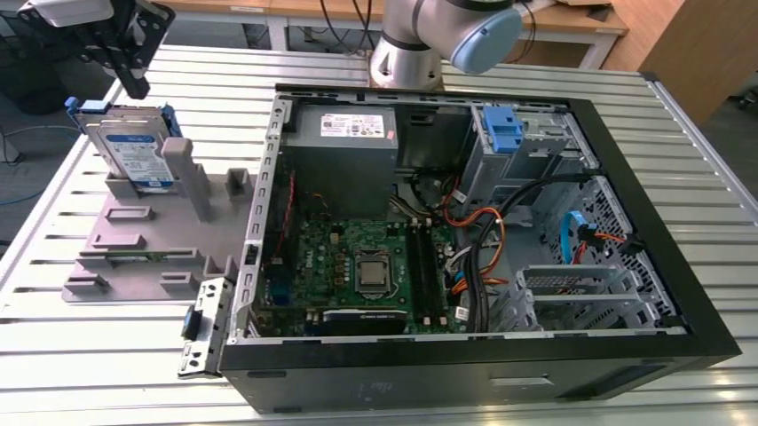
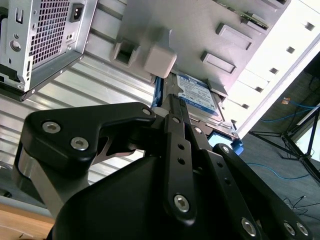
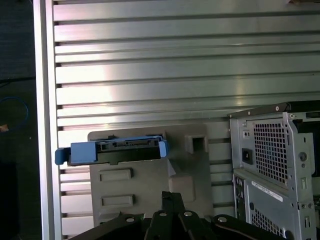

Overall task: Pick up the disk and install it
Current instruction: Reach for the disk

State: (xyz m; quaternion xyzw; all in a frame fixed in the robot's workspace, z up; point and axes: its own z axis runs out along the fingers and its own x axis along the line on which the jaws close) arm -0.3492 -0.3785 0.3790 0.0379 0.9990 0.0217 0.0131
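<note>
Pick-up approach: the hand (image 1: 137, 87) hangs just above the disk (image 1: 133, 151), nothing lifted yet.
The hand looks closed, gripping nothing. The disk stands on edge in the grey holder (image 1: 130, 240) on the table (image 1: 106, 355). A grasp calls for parted jaws straddling its top edge. The open computer case (image 1: 663, 293) sits beyond.

legible text: none | disk (image 1: 134, 153) label: unreadable | power-supply sticker (image 1: 355, 125): unreadable

Disk (image 1: 133, 149) stands on edge in fixture (image 1: 142, 240) on counter (image 1: 71, 355), to the exterior view's left of computer case (image 1: 474, 368). Gripper (image 1: 134, 87) just above disk.
</note>
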